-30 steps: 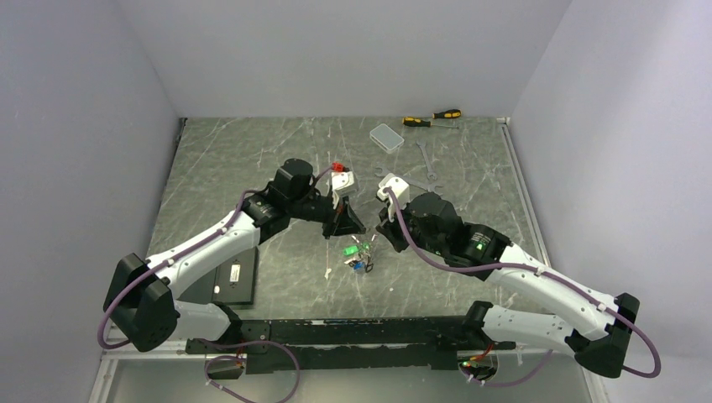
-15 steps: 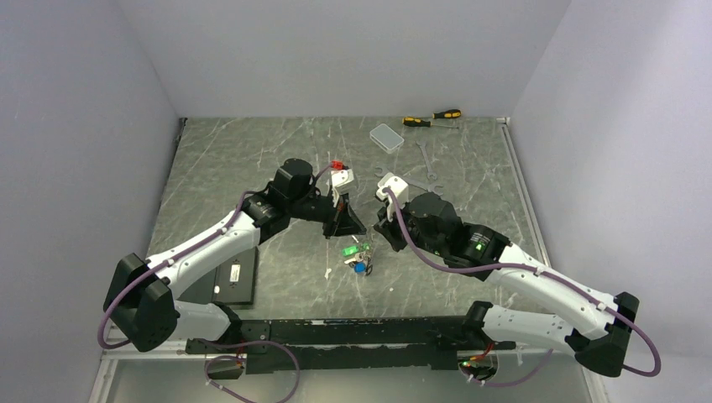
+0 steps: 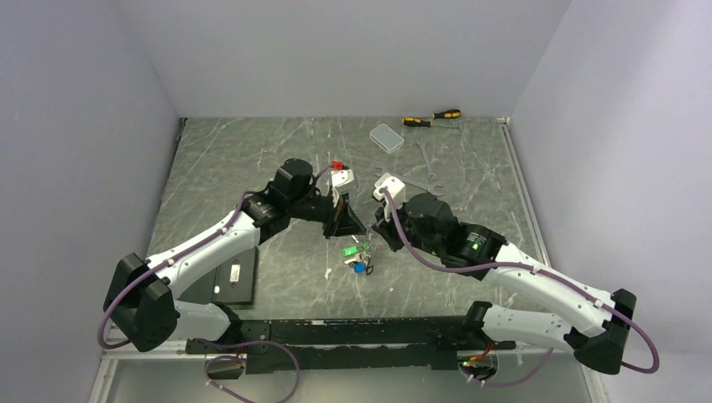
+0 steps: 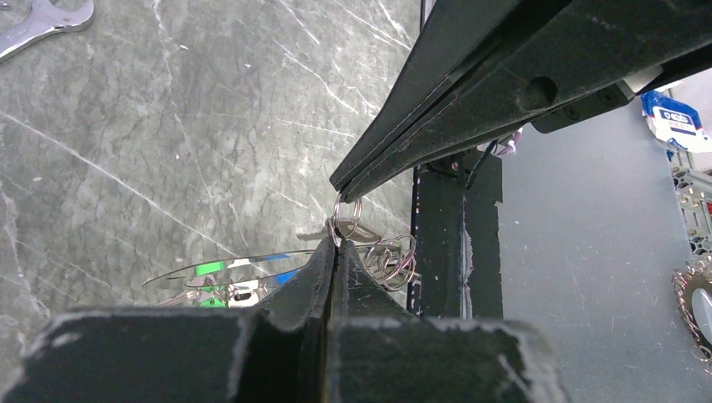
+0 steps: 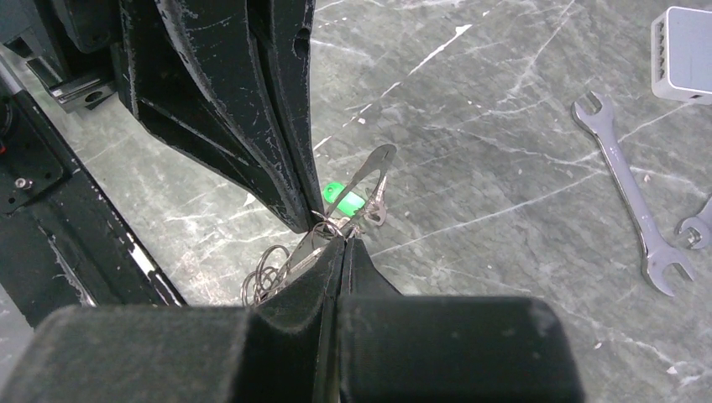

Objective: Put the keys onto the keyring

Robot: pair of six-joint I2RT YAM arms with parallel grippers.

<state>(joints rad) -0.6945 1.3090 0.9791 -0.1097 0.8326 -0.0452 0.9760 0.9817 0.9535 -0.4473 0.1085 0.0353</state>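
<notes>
The keyring (image 4: 220, 262), a thin silver wire loop, hangs between my two grippers; it also shows edge-on in the right wrist view (image 5: 369, 176). My left gripper (image 4: 336, 243) is shut on its end, as the top view (image 3: 348, 227) also shows. My right gripper (image 5: 344, 241) is shut on a thin silver wire ring, tip to tip with the left gripper (image 3: 375, 233). Keys with green (image 3: 348, 250) and blue (image 3: 359, 267) heads hang below them. A bunch of small split rings (image 4: 395, 256) dangles beside the jaws.
Silver wrenches (image 3: 426, 159) lie at the back right, one also in the right wrist view (image 5: 630, 189). A clear plastic box (image 3: 386, 136) and two screwdrivers (image 3: 432, 117) lie near the back wall. A flat black box (image 3: 235, 281) sits by the left arm.
My right arm has shifted slightly left, toward the left gripper. The hanging keys have swung a little. The left arm has hardly moved.
</notes>
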